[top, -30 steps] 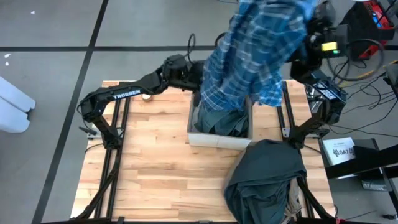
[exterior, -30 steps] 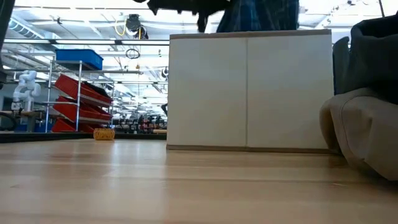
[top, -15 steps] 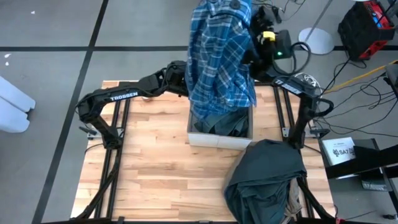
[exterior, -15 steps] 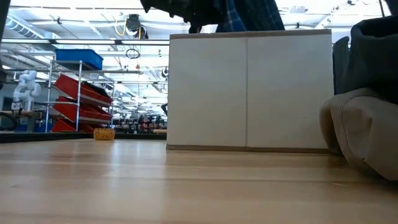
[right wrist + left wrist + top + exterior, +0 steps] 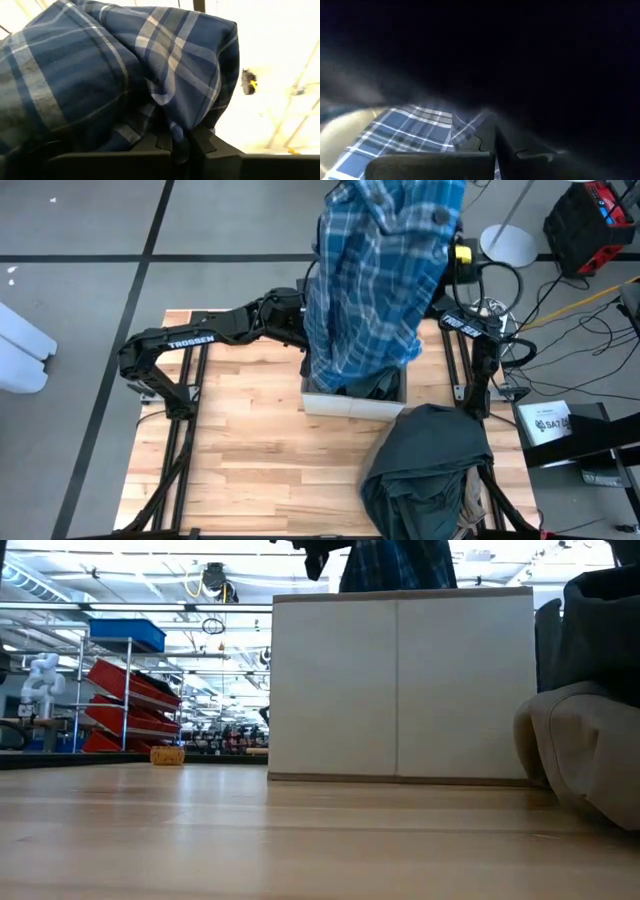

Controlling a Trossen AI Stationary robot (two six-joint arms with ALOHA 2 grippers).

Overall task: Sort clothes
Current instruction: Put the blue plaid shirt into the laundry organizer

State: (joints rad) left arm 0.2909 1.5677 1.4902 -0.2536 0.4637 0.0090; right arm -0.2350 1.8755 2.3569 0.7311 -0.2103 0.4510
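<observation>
A blue-and-white plaid shirt [image 5: 375, 280] hangs high over the beige fabric box [image 5: 350, 406]; its lower end reaches the box's opening. My right gripper [image 5: 182, 145] is shut on the shirt's top, above the box's far right. My left gripper [image 5: 495, 152] is at the box's far left edge, hidden under the shirt in the high view, and looks shut on plaid cloth. A dark grey-green garment [image 5: 378, 385] lies in the box. Another dark grey-green garment [image 5: 425, 460] lies heaped over a khaki tan one [image 5: 470, 502] at the near right. My left gripper has a fold of the plaid shirt [image 5: 470, 132] at its shut fingers, low on the shirt; the shirt hides the hold from above. My right gripper pinches a bunched fold of the shirt [image 5: 172, 117] between its two fingers, several layers. The shirt hangs slack below it, lifted clear of the table.
The box stands at the table's far middle and shows as a tall white wall in the low view [image 5: 400, 685]. The heap of garments [image 5: 585, 755] takes up the near right corner. Bare wood [image 5: 230, 430] lies on the left and near sides.
My right gripper has carried the plaid shirt from beyond the table's far right corner toward the left, then a little back right, ending over the box. The shirt has swung along and now hangs over the box's opening. My left gripper has stayed at the box's far left.
</observation>
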